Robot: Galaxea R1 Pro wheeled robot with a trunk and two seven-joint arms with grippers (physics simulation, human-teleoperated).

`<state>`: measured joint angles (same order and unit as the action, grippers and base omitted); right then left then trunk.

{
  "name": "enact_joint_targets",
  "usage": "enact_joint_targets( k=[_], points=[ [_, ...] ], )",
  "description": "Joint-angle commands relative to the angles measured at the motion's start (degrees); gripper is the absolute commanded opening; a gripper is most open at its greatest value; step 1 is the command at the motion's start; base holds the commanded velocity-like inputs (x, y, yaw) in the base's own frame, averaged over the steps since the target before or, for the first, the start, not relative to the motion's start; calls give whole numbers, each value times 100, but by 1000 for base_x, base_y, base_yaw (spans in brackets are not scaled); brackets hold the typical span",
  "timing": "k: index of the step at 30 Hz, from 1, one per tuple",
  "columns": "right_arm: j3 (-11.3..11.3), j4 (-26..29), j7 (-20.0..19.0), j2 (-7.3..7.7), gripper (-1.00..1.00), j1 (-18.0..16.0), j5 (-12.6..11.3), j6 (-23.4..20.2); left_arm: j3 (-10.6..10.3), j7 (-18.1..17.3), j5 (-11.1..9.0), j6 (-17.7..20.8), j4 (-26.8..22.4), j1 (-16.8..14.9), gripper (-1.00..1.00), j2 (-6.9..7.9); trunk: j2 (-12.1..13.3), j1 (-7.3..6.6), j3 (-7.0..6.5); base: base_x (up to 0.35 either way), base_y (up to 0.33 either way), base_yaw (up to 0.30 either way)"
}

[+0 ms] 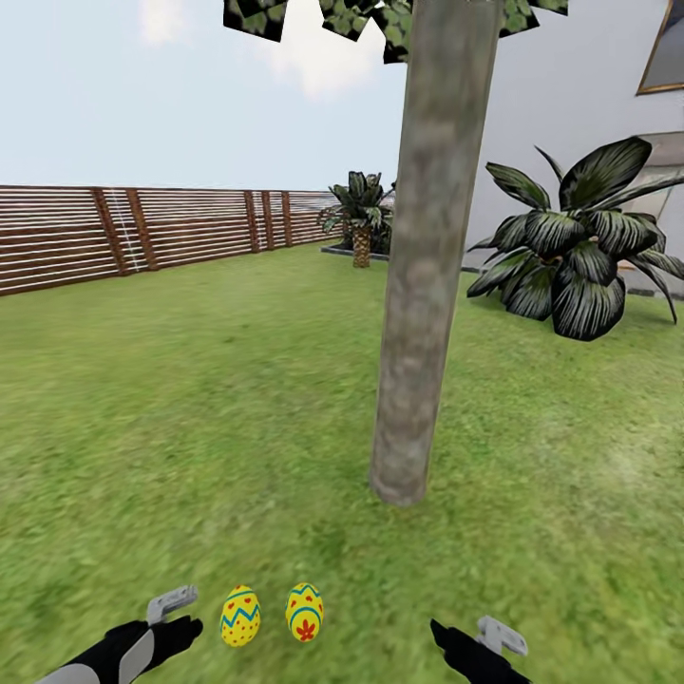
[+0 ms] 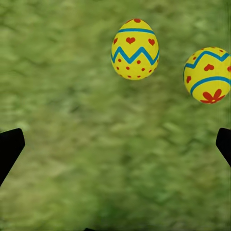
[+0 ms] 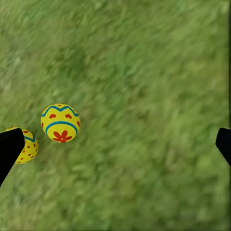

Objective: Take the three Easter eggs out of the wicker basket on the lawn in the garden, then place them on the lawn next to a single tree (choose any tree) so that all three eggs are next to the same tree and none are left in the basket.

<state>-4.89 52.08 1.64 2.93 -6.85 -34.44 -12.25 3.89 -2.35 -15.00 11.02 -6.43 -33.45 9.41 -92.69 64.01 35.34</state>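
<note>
Nearest, at the head view's lower edge, the left gripper (image 1: 180,617) and right gripper (image 1: 456,636) hang over the lawn (image 1: 190,427); each wrist view shows fingers spread wide, holding nothing. Between them two Easter eggs, the left egg (image 1: 240,616) and the right egg (image 1: 304,612), stand just beside each other on the grass, probably not touching. Beyond them rises the tree (image 1: 427,266), near the eggs. Farther off stand a broad-leaved shrub (image 1: 579,252), a short palm (image 1: 361,214), a slatted fence (image 1: 133,233) and the house wall (image 1: 570,104).
</note>
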Motion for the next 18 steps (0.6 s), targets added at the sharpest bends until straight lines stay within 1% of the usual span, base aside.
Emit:
enact_joint_targets(
  k=[1, 4, 9, 15, 18],
  points=[
    [-14, -19, 19, 5, 100, -1, -38, 21, 36, -15, -20, 24, -7, 5, 100, -3, 39, -23, -15, 0, 0, -4],
    [-13, -62, 16, 7, 100, -2, -43, 62, 34, 2, -20, -26, -2, 17, 100, -13, 159, -89, -78, 0, 0, -13],
    [-20, -90, 19, 0, 100, 0, -37, 81, 33, 105, -7, -77, 88, 75, 100, -18, 360, -199, -199, 0, 0, -77],
    [-21, -119, 29, -3, 100, 0, -36, 83, 33, 127, -3, -93, 105, 84, 100, -28, 600, -330, -315, 0, 0, -22],
    [-25, -191, 35, -8, 100, 0, -36, 83, 33, 152, -8, -305, 118, 86, 100, -33, 721, -396, -369, 0, 0, -2]
  ],
)
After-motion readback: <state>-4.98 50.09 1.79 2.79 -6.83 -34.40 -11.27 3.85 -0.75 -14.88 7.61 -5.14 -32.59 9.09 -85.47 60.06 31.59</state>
